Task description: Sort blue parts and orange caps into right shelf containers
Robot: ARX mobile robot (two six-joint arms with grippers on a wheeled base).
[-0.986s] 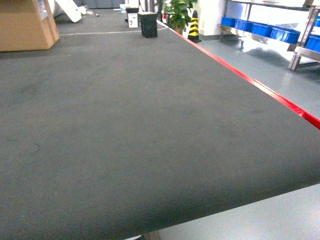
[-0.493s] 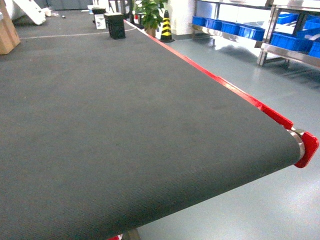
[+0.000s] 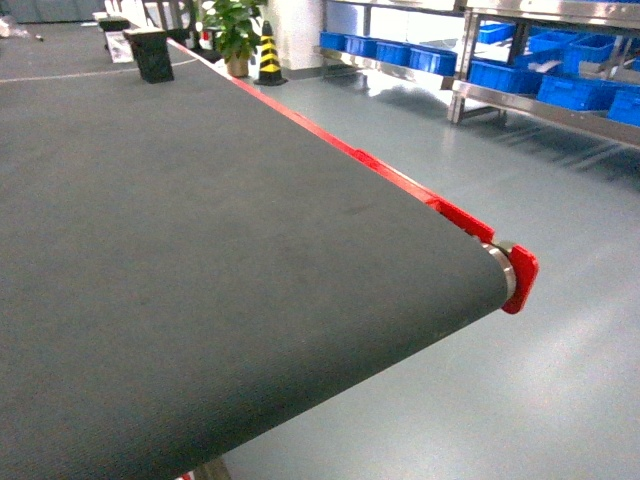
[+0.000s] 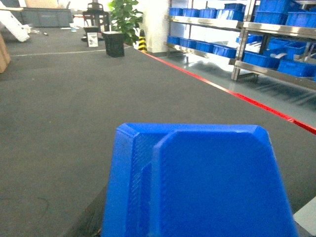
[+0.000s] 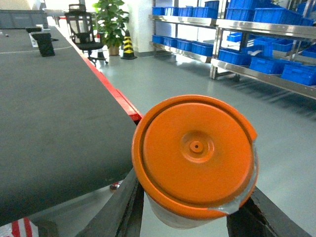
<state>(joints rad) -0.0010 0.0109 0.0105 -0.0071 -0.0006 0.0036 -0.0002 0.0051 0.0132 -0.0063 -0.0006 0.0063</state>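
Your right gripper [image 5: 192,217] was clamped on one orange cap [image 5: 195,155], held beside the belt's [image 3: 200,260] red edge. One blue part [image 4: 197,182] filled the left wrist view, close to the camera; the left pincer gripped it. Several blue crates [image 3: 505,75] sat on shelves to your right. No writing was readable.

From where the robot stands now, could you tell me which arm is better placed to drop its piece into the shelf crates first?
Probably the right. Its gripper holds the orange cap over open floor, facing the blue crates. The left arm's blue part is above the belt.
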